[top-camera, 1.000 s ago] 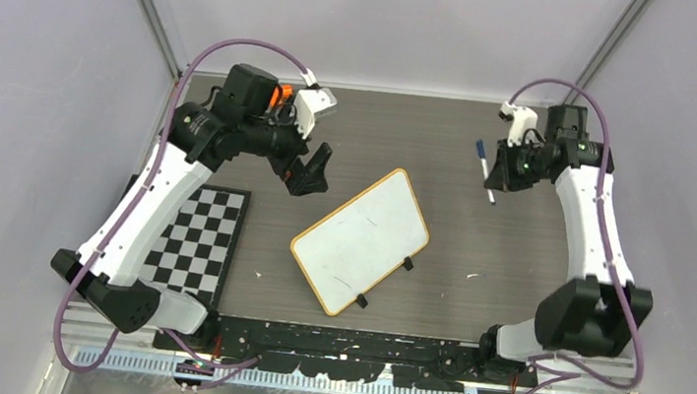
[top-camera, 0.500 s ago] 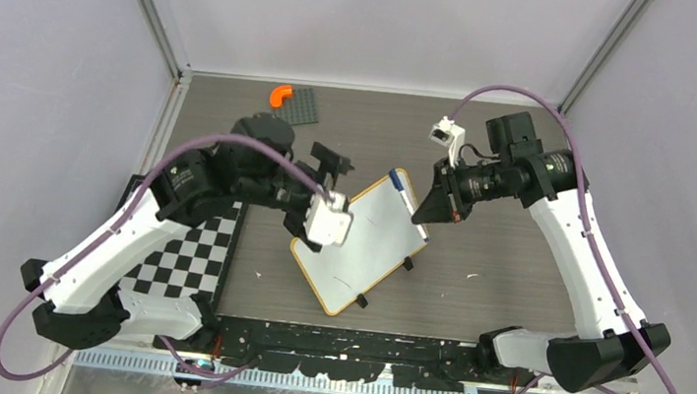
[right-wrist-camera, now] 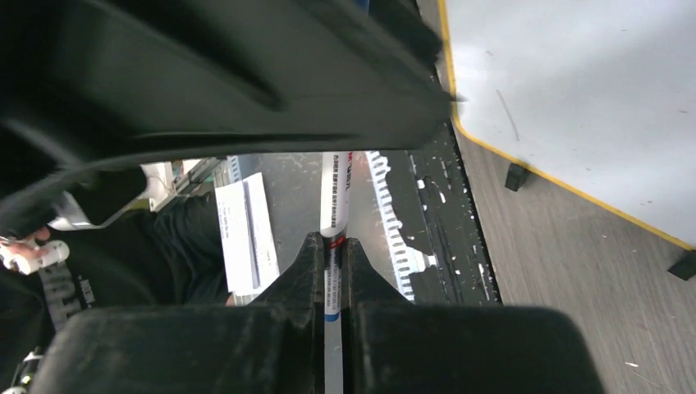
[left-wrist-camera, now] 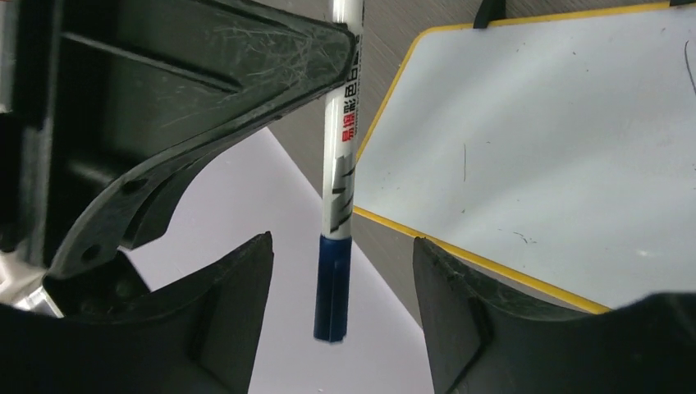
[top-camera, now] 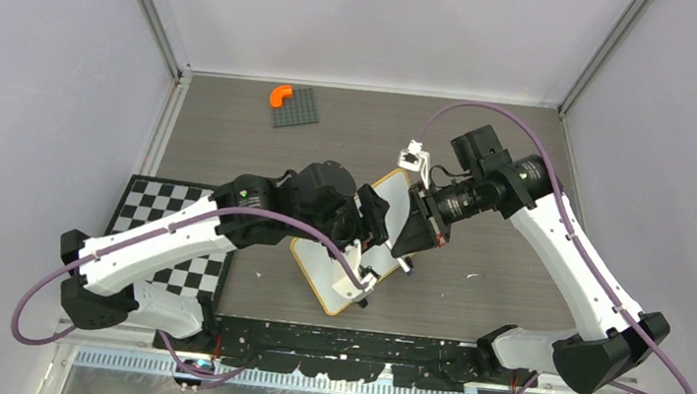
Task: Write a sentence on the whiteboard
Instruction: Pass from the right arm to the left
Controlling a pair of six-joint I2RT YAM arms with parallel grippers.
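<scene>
The whiteboard lies slanted at the table's middle, white with a yellow rim. Its bare parts show only faint stray marks, and the sentence is out of view. My right gripper is shut on a white marker and hangs over the board's right side. The marker's blue cap points between the fingers of my left gripper. Those jaws stand open, with a gap to the cap on each side. In the top view the left gripper meets the right one above the board, and the marker is hidden there.
A black-and-white checkerboard mat lies at the left under my left arm. A dark grey studded plate with an orange piece sits at the back. Black clip feet stick out from the board's near edge.
Both arms swung in from the back corners to above the board. The right gripper brought the marker along. The left gripper's jaws came around the cap and narrowed.
</scene>
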